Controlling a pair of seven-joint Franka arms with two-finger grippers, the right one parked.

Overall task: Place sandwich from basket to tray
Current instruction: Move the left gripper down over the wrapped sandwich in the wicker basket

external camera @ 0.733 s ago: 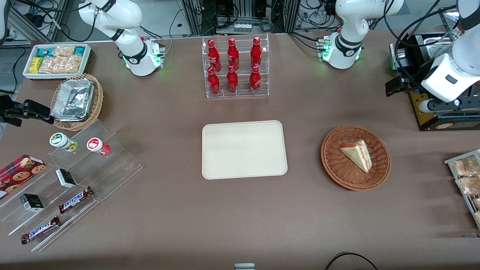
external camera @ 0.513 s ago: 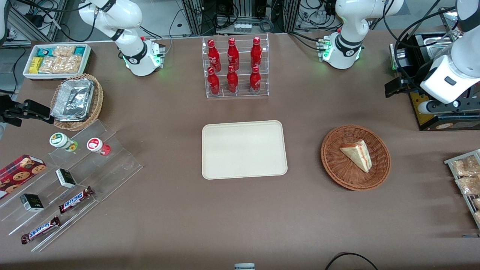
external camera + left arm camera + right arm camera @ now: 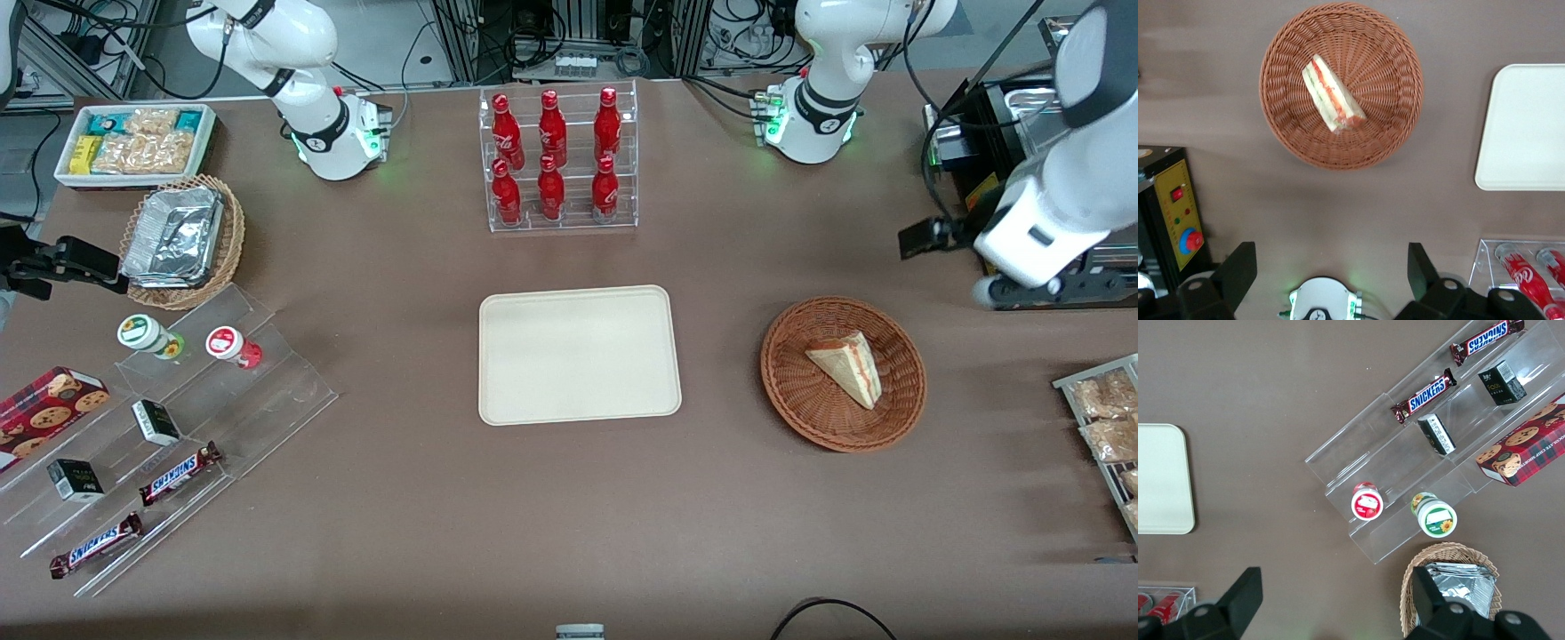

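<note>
The sandwich (image 3: 845, 363), a pale wedge with red and green filling along its cut edge, lies in the round reddish-brown wicker basket (image 3: 800, 404). It also shows in the left wrist view (image 3: 1332, 95), in the basket (image 3: 1290, 131). The cream tray (image 3: 578, 354) lies bare beside the basket, toward the parked arm's end; its corner shows in the left wrist view (image 3: 1525, 127). My left gripper (image 3: 1058, 286) hangs high above the table, farther from the front camera than the basket and off toward the working arm's end. Its black fingers (image 3: 1238, 267) stand wide open and empty.
A clear rack of red bottles (image 3: 556, 160) stands farther from the front camera than the tray. A black control box (image 3: 1005, 267) sits under the left arm. Bagged snacks (image 3: 1107, 418) lie at the working arm's table end. A tiered acrylic display (image 3: 169, 427) with snacks stands toward the parked arm's end.
My left arm has swung nearer to the front camera and a little toward the basket. The sandwich, basket and tray have not moved.
</note>
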